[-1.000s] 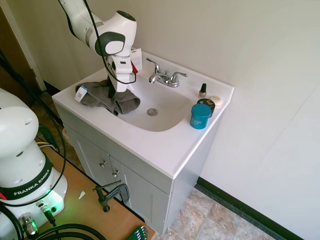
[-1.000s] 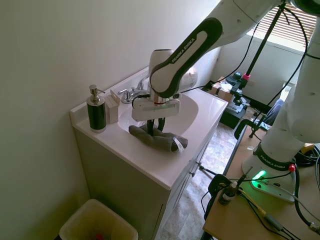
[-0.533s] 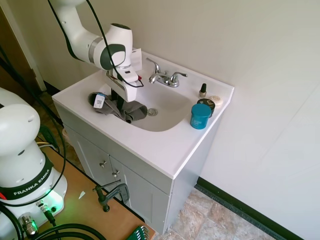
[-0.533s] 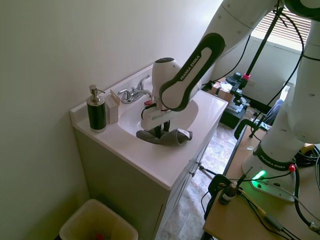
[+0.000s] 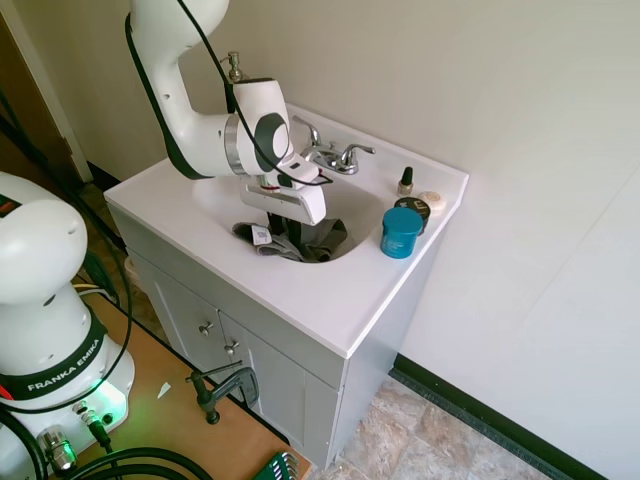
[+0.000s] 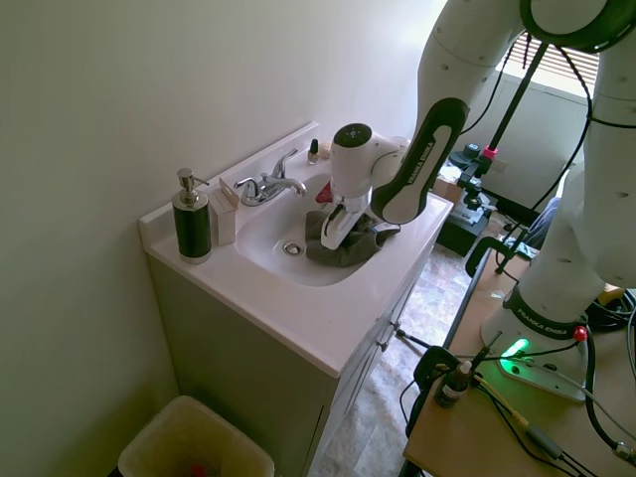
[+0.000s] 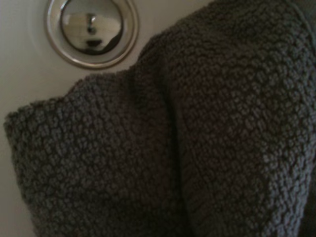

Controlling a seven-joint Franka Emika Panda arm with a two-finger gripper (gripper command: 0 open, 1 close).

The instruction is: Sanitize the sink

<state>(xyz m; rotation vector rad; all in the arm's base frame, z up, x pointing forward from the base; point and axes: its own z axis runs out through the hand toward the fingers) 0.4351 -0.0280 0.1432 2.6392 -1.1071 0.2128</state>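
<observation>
The white sink (image 5: pixel 330 300) has an oval basin, a chrome faucet (image 5: pixel 335 157) at its back and a round chrome drain (image 6: pixel 291 248). A dark grey cloth (image 5: pixel 318 240) with a white tag lies bunched inside the basin, against its front wall. My gripper (image 5: pixel 288 232) points down into the basin, shut on the grey cloth (image 6: pixel 348 246) and pressing it to the basin. In the wrist view the cloth (image 7: pixel 197 138) fills most of the picture, with the drain (image 7: pixel 91 25) just beyond its edge. The sink's rim (image 6: pixel 298 318) in front is bare.
A blue jar (image 5: pixel 402 232), a small dark bottle (image 5: pixel 406 181) and a small round tin (image 5: pixel 431 199) stand on the top's right corner. A dark soap dispenser (image 6: pixel 191 219) and a small white box (image 6: pixel 223 213) stand beside the faucet (image 6: pixel 268 184). A waste bin (image 6: pixel 194 445) is on the floor.
My gripper has dragged the grey cloth from the counter's left edge down into the basin and across it, past the drain toward the side with the blue jar.
</observation>
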